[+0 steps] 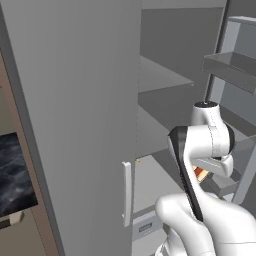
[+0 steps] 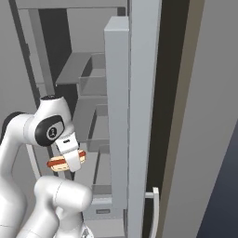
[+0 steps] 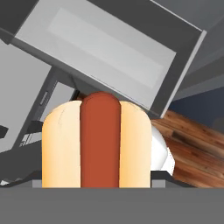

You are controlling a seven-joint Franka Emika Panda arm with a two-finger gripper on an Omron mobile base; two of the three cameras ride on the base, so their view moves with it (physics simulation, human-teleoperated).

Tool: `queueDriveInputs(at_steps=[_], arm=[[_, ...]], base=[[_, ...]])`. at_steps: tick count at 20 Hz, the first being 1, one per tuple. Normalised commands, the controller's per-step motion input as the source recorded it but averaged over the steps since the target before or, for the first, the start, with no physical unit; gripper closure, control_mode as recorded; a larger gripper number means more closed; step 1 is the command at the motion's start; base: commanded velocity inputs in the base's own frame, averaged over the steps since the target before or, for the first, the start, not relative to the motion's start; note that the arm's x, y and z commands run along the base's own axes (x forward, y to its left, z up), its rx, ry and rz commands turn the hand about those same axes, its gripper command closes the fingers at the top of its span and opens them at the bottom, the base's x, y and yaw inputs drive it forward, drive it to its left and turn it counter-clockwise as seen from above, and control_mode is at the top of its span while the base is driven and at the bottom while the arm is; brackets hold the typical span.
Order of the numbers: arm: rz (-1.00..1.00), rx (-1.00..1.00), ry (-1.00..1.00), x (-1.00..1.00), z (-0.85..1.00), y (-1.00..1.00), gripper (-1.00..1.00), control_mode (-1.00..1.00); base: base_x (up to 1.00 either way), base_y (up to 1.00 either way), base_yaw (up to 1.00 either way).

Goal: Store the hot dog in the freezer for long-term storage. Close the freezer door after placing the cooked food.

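Observation:
My gripper (image 2: 69, 160) is shut on the hot dog (image 2: 60, 162), a tan bun with a red sausage along its top, held level in the air. In the hand view the hot dog (image 3: 100, 144) stands close between the jaws. From the left base only an orange sliver of the hot dog (image 1: 200, 173) peeks out behind my forearm. The freezer (image 1: 160, 82) stands open, its grey shelves just beyond my hand. The freezer door (image 1: 231, 66) is swung open at the right, its grey bins facing inward.
A wide plain grey door (image 1: 75, 125) with a slim handle (image 1: 127, 192) fills the left. A drawer front (image 1: 145, 228) sits low in the compartment. A grey bin (image 3: 109, 48) hangs beyond the bun, with wooden floor (image 3: 192, 148) below. Another handle (image 2: 155, 211) shows low right.

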Motion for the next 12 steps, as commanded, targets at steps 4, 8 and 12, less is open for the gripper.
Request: queueDriveInputs(at_steps=[4, 8, 12], arm=[[0.00, 0.00, 0.00, 0.00, 0.00, 0.00, 1.00, 1.00], [0.00, 0.00, 0.00, 0.00, 0.00, 0.00, 1.00, 1.00], [0.00, 0.00, 0.00, 0.02, 0.00, 0.00, 1.00, -1.00]], base=[[0.00, 0.00, 0.00], [0.00, 0.00, 0.00], [0.00, 0.00, 0.00]])
